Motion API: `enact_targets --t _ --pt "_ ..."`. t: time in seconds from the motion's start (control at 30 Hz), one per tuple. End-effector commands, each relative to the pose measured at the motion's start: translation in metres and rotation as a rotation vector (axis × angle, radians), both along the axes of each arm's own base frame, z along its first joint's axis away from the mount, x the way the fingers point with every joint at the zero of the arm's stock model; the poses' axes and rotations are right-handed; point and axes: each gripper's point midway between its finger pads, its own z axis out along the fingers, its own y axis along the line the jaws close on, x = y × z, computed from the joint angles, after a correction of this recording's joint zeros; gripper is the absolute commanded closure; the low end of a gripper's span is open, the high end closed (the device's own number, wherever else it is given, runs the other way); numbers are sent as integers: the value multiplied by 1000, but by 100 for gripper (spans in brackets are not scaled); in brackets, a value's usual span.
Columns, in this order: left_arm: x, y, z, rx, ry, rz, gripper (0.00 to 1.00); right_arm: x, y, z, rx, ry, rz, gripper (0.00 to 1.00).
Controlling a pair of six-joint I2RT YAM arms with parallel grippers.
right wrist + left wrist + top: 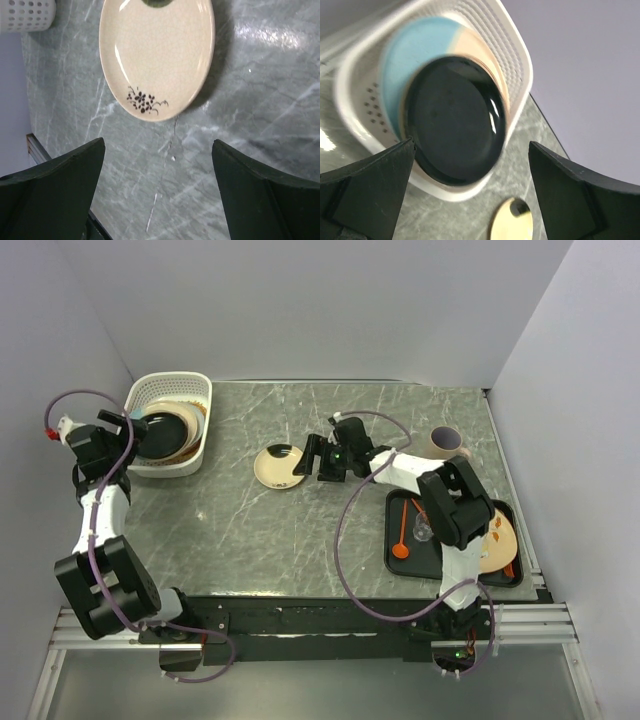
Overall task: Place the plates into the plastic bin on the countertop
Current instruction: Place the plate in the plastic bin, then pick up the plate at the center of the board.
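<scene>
Seen from above, a grey-green marble-look table (250, 530) carries two robot arms bolted at its near edge.

Plates you can count:
- Two show clearly in the white lattice bin (205, 430) at the far left corner. A dark plate (163, 430) lies on top, and a blue-and-cream plate (415, 45) is under it. Further rims peek out beside them, too tightly stacked to count.
- One cream plate with a dark sprig (157, 55) lies flat on the table near the middle, well apart from the bin.
- One more pale plate with orange-brown marks (497, 545) sits at the right edge of a black tray (420, 560) on the near right. Your right arm hides part of it.

Also present are one orange spoon (401, 550) on the tray and one tan mug (445, 443) at the far right. A small clear item beside the spoon is hard to make out.

Your left pincer (471, 144) hangs just beside the bin with its jaws spread wide and nothing between them. Its wrist view is blurred. Your right pincer (157, 144) hovers over bare table just right of the sprig plate, jaws likewise released and not touching it. That plate's top edge is cut off in the right wrist view.
</scene>
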Motion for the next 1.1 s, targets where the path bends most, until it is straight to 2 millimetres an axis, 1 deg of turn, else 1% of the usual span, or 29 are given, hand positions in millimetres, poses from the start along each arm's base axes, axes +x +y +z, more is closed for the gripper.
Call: enact_targets --t 0.0,0.03,0.1,0.13,0.2,0.23,0.27,0.3,0.33,0.4,0.43,0.47,0.5,0.53,0.57,0.6,0.63,0.67,0.7,0.77,0.8,0.83,0.9,0.97,1.0,1.07 --pt "6 -39 30 56 -86 -153 1 17 8 -1 23 -4 -11 7" --pt "8 -56 35 64 -98 -199 1 17 9 -2 24 -2 -13 8" --pt "10 -77 39 82 -97 -257 1 18 9 -3 26 0 -15 8" --pt "12 -97 43 90 -104 -307 1 17 10 -4 25 2 -13 8" --pt "15 -117 43 101 -105 -360 1 17 8 -6 23 5 -17 8" --pt "16 -136 43 100 -106 -410 1 18 8 -6 22 4 -18 8" --pt "17 -145 40 106 -99 -433 1 17 7 -7 20 6 -19 8" --pt "20 -150 32 108 -74 -435 1 18 7 -6 21 2 -22 8" --pt "21 -166 27 110 -59 -471 1 17 7 -6 22 4 -21 8" --pt "25 -182 13 106 -31 -513 1 16 6 -7 21 5 -21 7" --pt "25 -196 7 101 -23 -548 0 16 5 -6 22 2 -22 8" --pt "28 -196 2 101 -17 -551 1 15 4 -7 20 4 -23 7" --pt "29 -213 -12 90 10 -596 1 14 4 -6 20 2 -23 7" --pt "30 -227 -17 88 20 -633 1 14 3 -7 18 3 -24 7" --pt "32 -234 -23 91 34 -654 1 13 2 -8 15 6 -24 7" --pt "35 -241 -41 85 77 -672 1 12 0 -7 15 4 -27 7" --pt "35 -252 -47 91 88 -686 1 12 0 -7 17 4 -28 7" --pt "36 -257 -54 83 95 -694 1 12 -2 -8 17 6 -32 7" --pt "39 -263 -67 71 114 -707 1 11 -2 -6 18 3 -32 7" --pt "39 -273 -80 40 132 -729 3 10 -4 -7 13 2 -34 6" --pt "40 -277 -93 26 152 -741 6 10 -5 -5 14 -3 -35 6" --pt "41 -280 -97 20 158 -750 10 10 -6 -4 14 -6 -38 6" --pt "40 -283 -112 10 192 -755 13 10 -10 -3 14 -9 -44 6" --pt "40 -286 -119 7 204 -765 15 9 -11 -5 12 -5 -45 6" --pt "39 -287 -126 4 222 -768 16 9 -12 -4 14 -7 -46 6" --pt "39 -289 -132 2 232 -778 19 8 -11 -5 14 -4 -45 6"
